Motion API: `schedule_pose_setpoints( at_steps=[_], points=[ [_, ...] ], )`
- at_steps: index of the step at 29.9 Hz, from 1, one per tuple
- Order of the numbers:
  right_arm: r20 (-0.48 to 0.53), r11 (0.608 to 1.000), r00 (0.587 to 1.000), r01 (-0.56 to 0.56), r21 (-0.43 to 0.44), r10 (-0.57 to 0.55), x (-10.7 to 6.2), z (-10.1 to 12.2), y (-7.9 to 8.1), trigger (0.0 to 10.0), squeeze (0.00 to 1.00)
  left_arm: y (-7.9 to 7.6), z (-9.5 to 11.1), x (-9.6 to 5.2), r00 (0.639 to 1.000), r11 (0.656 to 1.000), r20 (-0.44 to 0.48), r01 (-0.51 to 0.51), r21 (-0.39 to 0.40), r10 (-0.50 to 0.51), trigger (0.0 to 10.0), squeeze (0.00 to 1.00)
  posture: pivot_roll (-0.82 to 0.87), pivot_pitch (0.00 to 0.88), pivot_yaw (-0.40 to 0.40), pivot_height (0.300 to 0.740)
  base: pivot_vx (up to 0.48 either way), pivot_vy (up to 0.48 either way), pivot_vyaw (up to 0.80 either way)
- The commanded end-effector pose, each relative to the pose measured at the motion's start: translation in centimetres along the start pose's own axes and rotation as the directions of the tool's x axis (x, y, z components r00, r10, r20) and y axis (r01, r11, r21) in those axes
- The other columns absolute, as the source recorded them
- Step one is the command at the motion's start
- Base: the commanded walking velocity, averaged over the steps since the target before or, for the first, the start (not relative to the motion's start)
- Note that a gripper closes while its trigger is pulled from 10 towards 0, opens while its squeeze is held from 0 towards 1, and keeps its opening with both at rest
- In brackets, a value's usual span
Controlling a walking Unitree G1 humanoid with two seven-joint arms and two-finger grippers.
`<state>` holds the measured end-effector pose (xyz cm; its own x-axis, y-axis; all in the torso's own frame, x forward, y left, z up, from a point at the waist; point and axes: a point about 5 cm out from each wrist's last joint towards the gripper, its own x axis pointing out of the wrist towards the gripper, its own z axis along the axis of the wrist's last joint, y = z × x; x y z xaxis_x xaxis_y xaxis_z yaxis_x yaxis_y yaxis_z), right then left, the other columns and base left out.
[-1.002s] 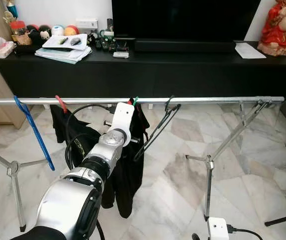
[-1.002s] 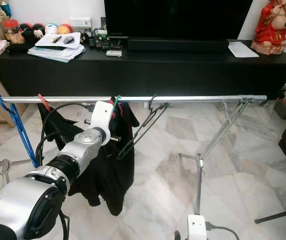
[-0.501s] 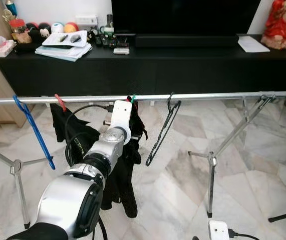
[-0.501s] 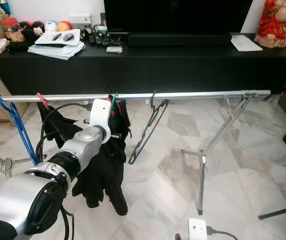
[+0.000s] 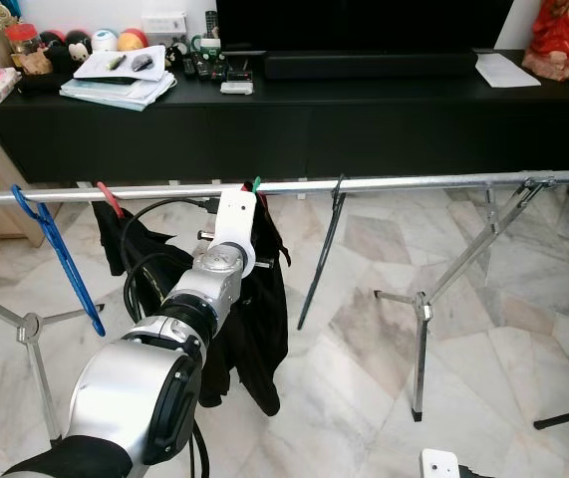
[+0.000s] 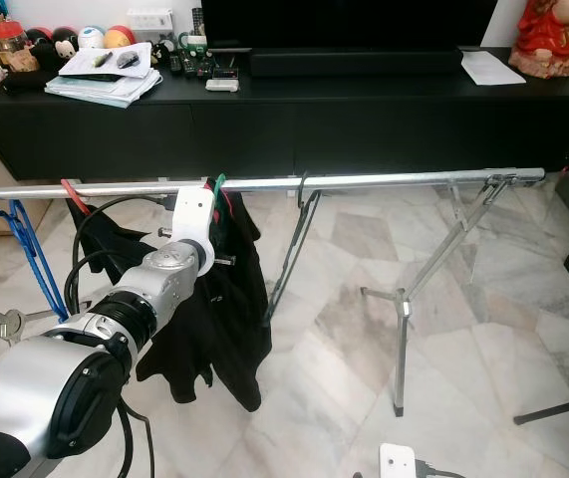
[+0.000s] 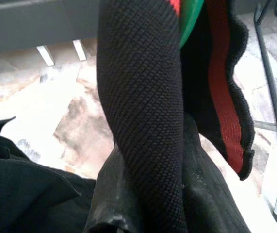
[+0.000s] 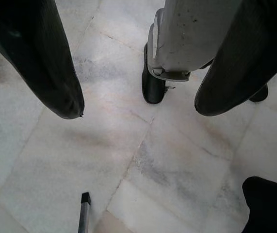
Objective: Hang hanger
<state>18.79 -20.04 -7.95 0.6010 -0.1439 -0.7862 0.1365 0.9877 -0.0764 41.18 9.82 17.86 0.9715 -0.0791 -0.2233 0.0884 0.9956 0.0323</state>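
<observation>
The thin black hanger [image 5: 322,254] is hanging on the rail [image 5: 414,181], right of the black garment [image 5: 254,309]. A blue hanger [image 5: 60,254] is hanging far left. The left arm [image 5: 214,284] is reaching into the garment; the left wrist view is showing cloth, so I cannot tell its fingers' state. The right gripper [image 8: 138,104] is pointing at the floor [image 8: 143,160], fingers [image 8: 46,63] spread and released.

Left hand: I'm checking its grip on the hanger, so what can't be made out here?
- Left hand: in both eye views its white wrist block covers the fingers.
- Left wrist view: black garment blocks the fingers and most of the green hanger.
- Garment's hem on the left: behind the arm in the eye views.
</observation>
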Motion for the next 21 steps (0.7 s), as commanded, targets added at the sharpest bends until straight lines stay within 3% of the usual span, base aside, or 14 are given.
schedule_pose_setpoints(
  at_steps=[1,8,9,10,11,12,21],
  points=[
    [-0.022,1.000,1.000,0.009,0.018,-0.009,-0.16,-0.80,-0.05,10.0,0.00,0.03,-0.60,-0.01,0.999,1.000,-0.044,-0.009,-0.003,0.009,10.0,0.00,-0.16,0.181,0.036,0.740,0.000,0.000,0.00],
    [-0.020,1.000,1.000,0.009,0.018,-0.009,-0.12,-0.66,-0.03,10.0,0.00,-0.36,-1.11,-0.07,0.999,0.999,-0.044,0.032,0.015,-0.032,10.0,0.00,-0.16,0.172,0.035,0.740,0.000,0.000,0.00],
    [-0.020,1.000,1.000,0.009,0.018,-0.009,-0.12,-0.66,-0.03,10.0,0.00,-0.37,-1.13,-0.08,0.999,0.999,-0.041,0.035,0.005,-0.034,10.0,0.06,-0.16,0.172,0.035,0.740,0.000,0.000,0.00],
    [-0.020,1.000,1.000,0.009,0.018,-0.009,-0.12,-0.64,-0.02,10.0,0.00,-0.38,-1.15,-0.09,0.999,0.999,-0.037,0.037,-0.007,-0.037,10.0,0.93,-0.16,0.171,0.035,0.740,0.000,0.000,0.00],
    [-0.020,1.000,1.000,0.009,0.017,-0.009,-0.12,-0.63,-0.02,10.0,0.00,-0.38,-1.15,-0.09,0.999,0.999,-0.034,0.038,-0.014,-0.039,10.0,0.93,-0.16,0.170,0.034,0.740,0.000,0.000,0.00],
    [-0.020,1.000,1.000,0.008,0.016,-0.007,-0.10,-0.59,0.01,10.0,0.00,-0.35,-1.24,-0.11,0.999,0.999,-0.028,0.041,-0.022,-0.041,10.0,1.00,-0.16,0.168,0.033,0.740,0.000,0.000,0.00],
    [-0.017,1.000,1.000,0.005,0.017,-0.004,-0.02,-0.24,0.17,10.0,0.00,-0.03,-0.71,-0.18,0.997,0.997,0.040,0.073,-0.021,-0.072,10.0,1.00,-0.14,0.156,0.033,0.740,0.000,0.000,0.00]
  ],
)
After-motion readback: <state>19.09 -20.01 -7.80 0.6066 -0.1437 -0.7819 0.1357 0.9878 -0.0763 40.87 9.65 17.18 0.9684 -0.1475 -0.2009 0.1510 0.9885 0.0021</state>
